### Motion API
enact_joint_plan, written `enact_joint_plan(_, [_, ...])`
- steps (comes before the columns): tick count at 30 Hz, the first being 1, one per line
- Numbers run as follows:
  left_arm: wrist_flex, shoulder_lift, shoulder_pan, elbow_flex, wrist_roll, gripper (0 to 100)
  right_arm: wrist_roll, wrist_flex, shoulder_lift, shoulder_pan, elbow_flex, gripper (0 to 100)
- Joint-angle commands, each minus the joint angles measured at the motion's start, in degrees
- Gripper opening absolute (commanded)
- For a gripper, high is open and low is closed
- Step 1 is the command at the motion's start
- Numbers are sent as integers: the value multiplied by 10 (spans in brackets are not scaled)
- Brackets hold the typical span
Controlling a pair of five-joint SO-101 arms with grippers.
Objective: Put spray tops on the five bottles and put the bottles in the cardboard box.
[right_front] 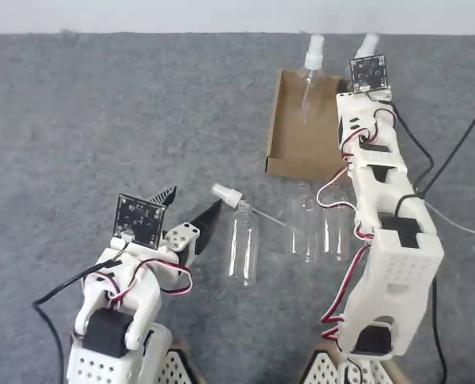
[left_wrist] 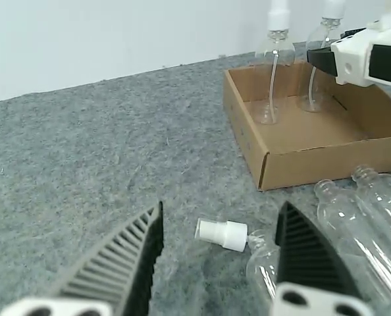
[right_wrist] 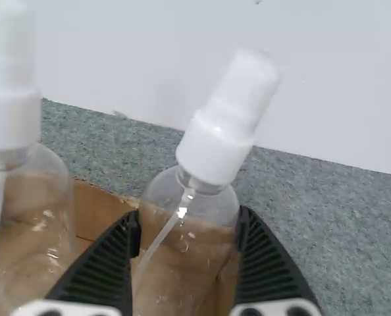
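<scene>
Box [right_front: 301, 148]: 1.
Bottles: 5.
- Standing in the box, with spray tops: 2, one bottle [right_front: 311, 84] and a second bottle [right_wrist: 189, 201].
- Lying just outside the box: 3. Three open bottles [right_front: 304, 228].

Spray tops [right_front: 226, 193] fitted: 2.
Arms: 2, left arm [right_front: 129, 292] and right arm [right_front: 377, 184].
</scene>
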State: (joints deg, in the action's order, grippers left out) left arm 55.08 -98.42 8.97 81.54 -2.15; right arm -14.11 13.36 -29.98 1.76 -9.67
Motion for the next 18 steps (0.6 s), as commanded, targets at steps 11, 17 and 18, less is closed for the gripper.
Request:
enact_joint_plan(11, [-22, -8, -2, -6, 5, 254, -13, -19, 13, 1, 37, 158])
enact_joint_plan(17, [-22, -8, -2, -6, 5, 254, -13, -24, 14, 1, 38, 229])
enact_joint_plan(18, [-22, -8, -2, -6, 5, 254, -13, -24, 14, 1, 38, 243])
